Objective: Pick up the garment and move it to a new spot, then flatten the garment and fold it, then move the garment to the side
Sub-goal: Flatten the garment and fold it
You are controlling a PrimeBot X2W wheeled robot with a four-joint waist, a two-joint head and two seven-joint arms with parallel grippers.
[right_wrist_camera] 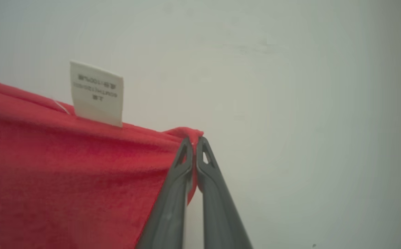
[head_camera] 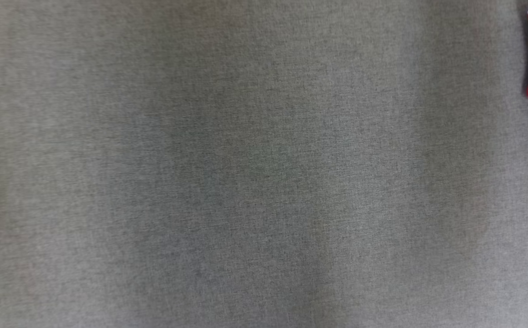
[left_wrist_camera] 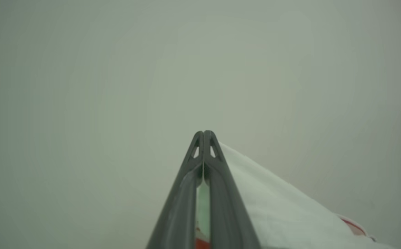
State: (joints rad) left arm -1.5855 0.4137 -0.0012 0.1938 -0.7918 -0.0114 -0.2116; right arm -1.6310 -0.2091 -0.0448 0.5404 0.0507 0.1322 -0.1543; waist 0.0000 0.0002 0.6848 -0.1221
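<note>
Grips thin edges only, so could slip free if pulled taut or jerked. Holds left gripper fingers together on white cloth of the garment; clamps right gripper fingers on its red hem, near the label. Hangs in the air between the grippers. Probably runs long axis from gripper to gripper.

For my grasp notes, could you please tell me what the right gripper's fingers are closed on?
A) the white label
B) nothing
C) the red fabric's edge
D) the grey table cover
C: the right gripper pinches a bunched edge of the red garment, with the white label standing apart from it.
</note>
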